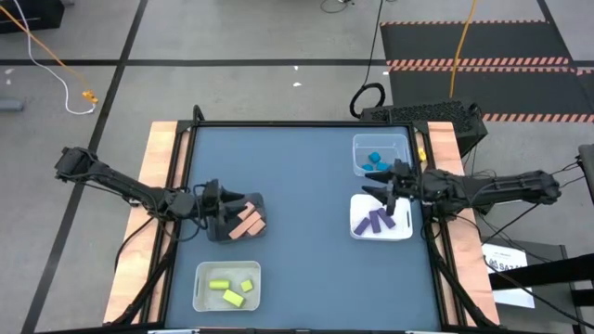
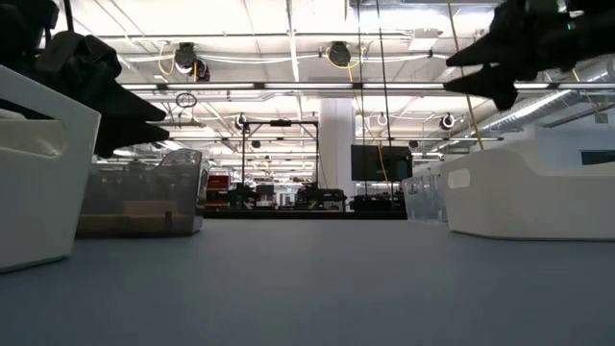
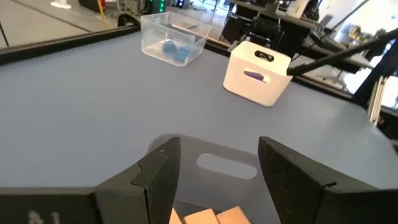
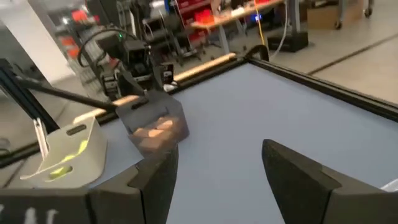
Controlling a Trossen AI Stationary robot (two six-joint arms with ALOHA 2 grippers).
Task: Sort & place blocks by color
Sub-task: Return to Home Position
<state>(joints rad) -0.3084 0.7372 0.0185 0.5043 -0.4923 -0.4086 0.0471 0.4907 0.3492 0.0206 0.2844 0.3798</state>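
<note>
Left gripper (image 1: 236, 203): I read it over the table's (image 1: 306, 186) left side, hanging above the back left part of the dark bin (image 1: 215, 229). Fingers apart, nothing between them; its wrist view shows the gap (image 3: 217, 155) open over the bin's rim.

Dark bin contents: salmon-tan blocks (image 1: 248, 221), flat bars lying side by side. I count three or four; the overhead view is too coarse for me to be sure.

Right gripper (image 1: 379, 197): over the table's right side, above the strip between the clear bin (image 1: 357, 145) and the white bin (image 1: 402, 231), overlapping the white bin's far edge. Fingers spread, holding nothing; I confirm this from its wrist view (image 4: 217, 163).

Clear bin contents: blue blocks (image 1: 376, 160), clustered together.

White bin contents: purple blocks (image 1: 376, 221), bars lying at a slant.

Fourth item: a pale bin (image 1: 200, 295) near the table's front left, well apart from the dark one, holding yellow-green blocks (image 1: 231, 290).

Table surface: I see no loose block on the blue-grey top; every piece sits inside a bin, each bin showing one colour.
</note>
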